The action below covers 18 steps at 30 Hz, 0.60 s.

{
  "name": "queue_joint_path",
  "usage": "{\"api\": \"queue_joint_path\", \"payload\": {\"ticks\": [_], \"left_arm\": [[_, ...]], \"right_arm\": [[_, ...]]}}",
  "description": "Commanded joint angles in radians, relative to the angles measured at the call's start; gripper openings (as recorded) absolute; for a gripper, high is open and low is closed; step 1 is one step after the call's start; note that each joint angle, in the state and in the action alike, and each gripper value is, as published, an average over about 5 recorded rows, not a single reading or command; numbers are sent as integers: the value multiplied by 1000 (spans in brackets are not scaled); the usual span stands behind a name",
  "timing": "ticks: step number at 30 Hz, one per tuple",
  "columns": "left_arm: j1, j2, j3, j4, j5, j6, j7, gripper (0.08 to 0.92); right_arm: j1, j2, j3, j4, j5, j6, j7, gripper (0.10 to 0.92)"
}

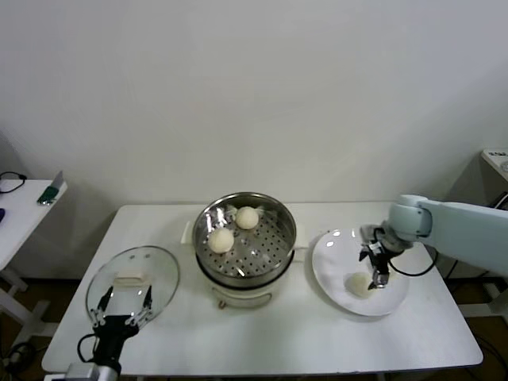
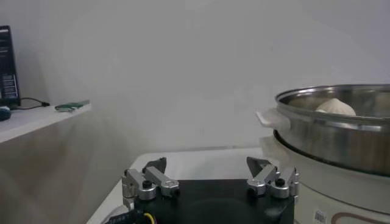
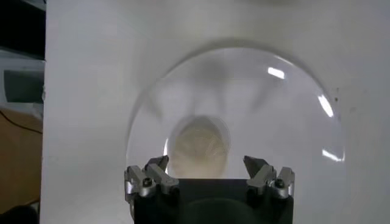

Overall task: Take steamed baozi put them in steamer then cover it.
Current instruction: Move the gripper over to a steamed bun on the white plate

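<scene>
One steamed baozi (image 3: 198,148) below open right gripper (image 3: 207,167).

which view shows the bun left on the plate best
The right wrist view: the baozi fills the plate's middle, just ahead of the open right gripper. The head view shows it small, beside the gripper. The left wrist view misses it, showing only the steamer.

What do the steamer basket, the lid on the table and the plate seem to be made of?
Steamer: polished metal, probably stainless steel; it mirrors the room and has punched holes.
Lid: clear glass, apparently; the table shows through it.
Plate: glossy white, ceramic or plastic; bright highlights, material uncertain.
</scene>
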Motion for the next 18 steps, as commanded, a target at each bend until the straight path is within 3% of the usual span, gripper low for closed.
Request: {"api": "queue_joint_path", "payload": {"ticks": [1, 8, 14, 18], "left_arm": [[2, -1, 0, -1, 2, 0, 0, 823], [3, -3, 0, -2, 5, 0, 0, 823], [5, -3, -4, -4, 5, 1, 0, 823], [5, -5, -4, -8, 6, 1, 0, 823]], "right_arm": [[-176, -9, 119, -58, -59, -19, 37, 823], [-218, 15, 160, -84, -63, -22, 36, 797], [-161, 21, 150, -75, -73, -3, 21, 660], [4, 40, 76, -66, -75, 57, -30, 630]]}}
